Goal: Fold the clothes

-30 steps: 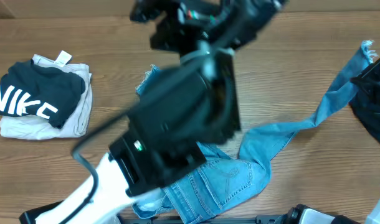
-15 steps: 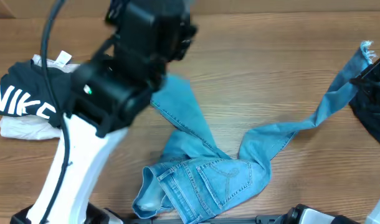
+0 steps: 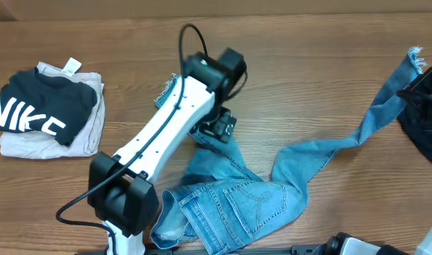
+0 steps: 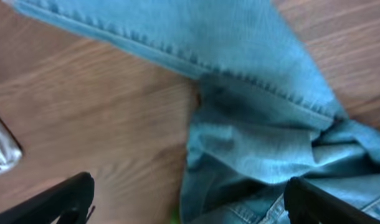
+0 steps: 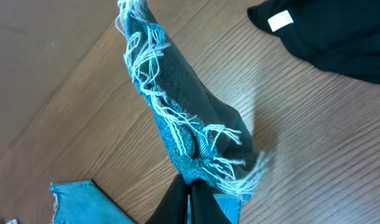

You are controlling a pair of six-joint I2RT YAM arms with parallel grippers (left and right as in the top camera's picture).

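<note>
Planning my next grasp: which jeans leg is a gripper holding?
The light-blue denim leg stretching out to the right: the right gripper pinches its frayed hem. The other leg's hem lies free.

Left arm (image 3: 163,131) stretched forward, left pincer (image 4: 190,190) spread wide; right pincer (image 5: 190,193) pinched tight.

"What is under it all?"

"A table (image 3: 329,85). It is brown wood, with thin dark lines running from side to side."

"Is it all one color?"

"Mostly. Some bits are lighter and some are darker. It looks flat and smooth."

"Anything else?"

"A paler strip (image 3: 357,6) runs along the far edge, at the top. The left wrist view also shows a small shiny grey thing (image 4: 2,149) at the left side. I cannot tell what it is."
</note>
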